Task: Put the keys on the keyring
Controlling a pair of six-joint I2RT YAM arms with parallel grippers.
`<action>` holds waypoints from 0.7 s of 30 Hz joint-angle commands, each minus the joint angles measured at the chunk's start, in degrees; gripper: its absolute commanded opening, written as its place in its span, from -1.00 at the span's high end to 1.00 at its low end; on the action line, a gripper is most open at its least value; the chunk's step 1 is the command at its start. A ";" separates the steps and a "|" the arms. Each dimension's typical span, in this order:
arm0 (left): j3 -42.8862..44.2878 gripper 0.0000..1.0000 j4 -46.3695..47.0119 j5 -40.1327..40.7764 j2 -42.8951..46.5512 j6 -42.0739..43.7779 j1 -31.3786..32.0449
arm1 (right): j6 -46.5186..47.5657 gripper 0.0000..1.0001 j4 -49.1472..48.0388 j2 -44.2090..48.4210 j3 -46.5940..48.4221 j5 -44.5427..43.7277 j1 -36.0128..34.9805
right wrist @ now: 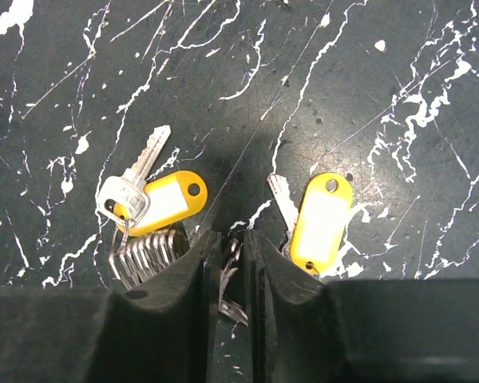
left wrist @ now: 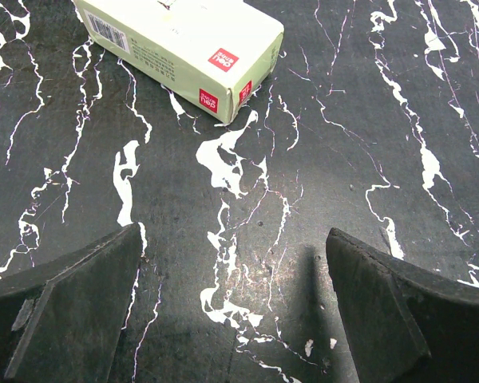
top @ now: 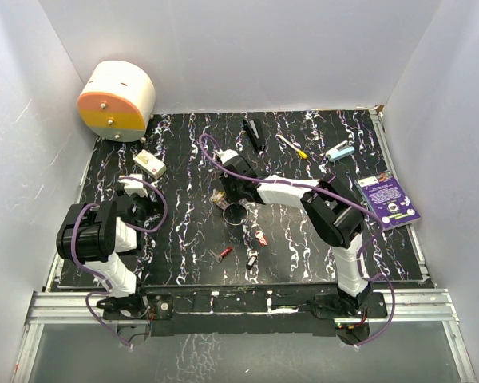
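Right gripper (right wrist: 227, 239): jaws pinched almost shut on thin wire, apparently the keyring (top: 238, 217). Two yellow-tagged keys (right wrist: 156, 199) lie just beside the keyring; cannot tell if they are threaded. Three loose keys (top: 260, 238) lie near it on the desk (top: 184, 239), not yet on. Left gripper (left wrist: 235, 319): jaws wide, empty, well apart from it.

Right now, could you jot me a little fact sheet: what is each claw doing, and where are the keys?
left gripper: wide open, empty, pale box ahead
right gripper: nearly shut on thin metal wire, apparently the keyring
yellow-tagged keys: two, lying one each side of the right gripper
loose keys: three more, nearer the arm bases
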State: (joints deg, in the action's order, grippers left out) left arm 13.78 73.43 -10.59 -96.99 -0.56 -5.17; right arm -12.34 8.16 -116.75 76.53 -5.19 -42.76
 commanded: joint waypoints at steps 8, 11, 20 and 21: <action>0.95 -0.94 0.84 -1.06 0.66 0.56 0.03 | 1.53 0.83 -1.70 1.09 2.88 -1.02 -1.44; 0.90 -0.94 0.84 -1.07 0.64 0.56 0.07 | 2.03 0.84 -4.03 2.64 3.23 0.26 -1.92; 0.92 -0.94 0.84 -1.06 0.59 0.56 0.04 | 2.62 0.84 -8.98 2.05 17.99 7.23 -3.89; 0.90 -0.94 0.84 -1.02 0.61 0.56 0.06 | 2.81 0.84 -9.99 2.36 18.73 7.84 -3.86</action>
State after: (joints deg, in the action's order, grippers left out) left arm 13.78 73.43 -10.66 -96.99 -0.56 -5.17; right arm -10.46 7.42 -116.95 88.16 -0.99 -45.98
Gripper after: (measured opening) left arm 0.970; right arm 0.132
